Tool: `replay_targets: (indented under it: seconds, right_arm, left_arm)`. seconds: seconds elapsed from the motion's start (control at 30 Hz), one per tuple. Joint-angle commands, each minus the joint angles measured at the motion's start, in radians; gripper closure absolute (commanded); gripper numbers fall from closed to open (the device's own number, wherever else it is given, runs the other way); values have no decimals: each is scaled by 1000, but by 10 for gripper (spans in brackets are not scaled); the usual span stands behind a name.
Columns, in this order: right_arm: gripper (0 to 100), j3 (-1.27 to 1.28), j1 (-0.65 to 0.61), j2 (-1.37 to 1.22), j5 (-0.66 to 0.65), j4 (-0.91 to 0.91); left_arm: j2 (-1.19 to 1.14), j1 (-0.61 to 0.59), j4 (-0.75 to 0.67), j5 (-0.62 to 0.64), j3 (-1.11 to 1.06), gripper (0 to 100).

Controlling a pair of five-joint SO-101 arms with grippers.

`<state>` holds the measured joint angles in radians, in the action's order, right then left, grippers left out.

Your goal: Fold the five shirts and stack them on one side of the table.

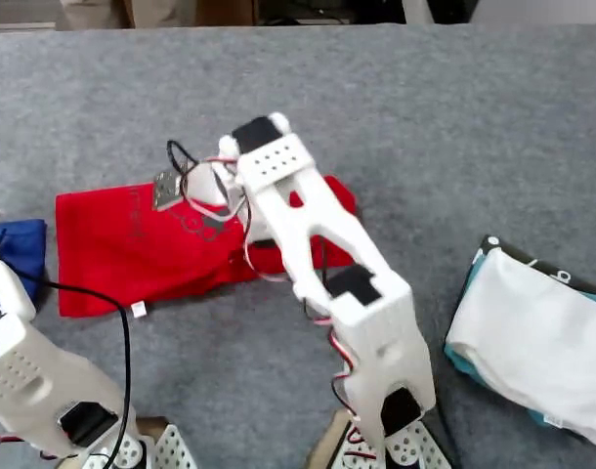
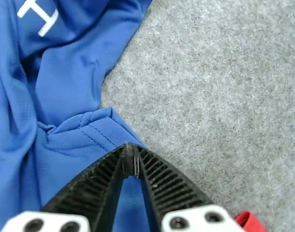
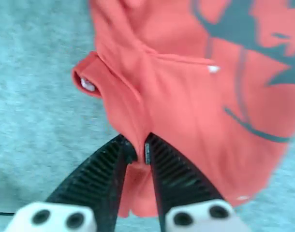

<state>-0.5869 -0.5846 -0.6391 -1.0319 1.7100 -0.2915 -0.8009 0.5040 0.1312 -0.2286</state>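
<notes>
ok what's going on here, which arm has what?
Shirt folding, partway done. The right gripper is shut on a fold of the red shirt, which lies partly folded mid-table. The left gripper is shut at the hem of the blue shirt; whether it pinches cloth is unclear. On the right side, a folded white shirt lies on a teal one.

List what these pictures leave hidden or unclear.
- High view: the right arm covers part of the red shirt.
- High view: the blue shirt is cut by the frame edge.
- High view: the white shirt hides how many lie beneath.
- Left wrist view: whether the left gripper pinches cloth.
</notes>
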Motion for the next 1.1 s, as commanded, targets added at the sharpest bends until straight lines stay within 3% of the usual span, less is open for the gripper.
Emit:
replay_targets:
  seconds: [0.0,0.5,0.67,0.73,0.93,1.07]
  right_arm:
    - [995,-222,28,-79,-29,38]
    - [985,-539,38,-298,-75,3]
    - [754,-582,39,-311,-37,-21]
    - [705,-618,41,-309,-17,-17]
    - [854,-699,84,-308,6,78]
    - [993,-677,105,-262,91,78]
  left_arm:
    - [10,3,3,2,57,980]
    - [10,3,3,2,55,980]
    - [10,3,3,2,55,979]
    - [10,5,3,-11,55,979]
    - [10,5,3,-20,55,979]
    - [10,5,3,-21,55,979]
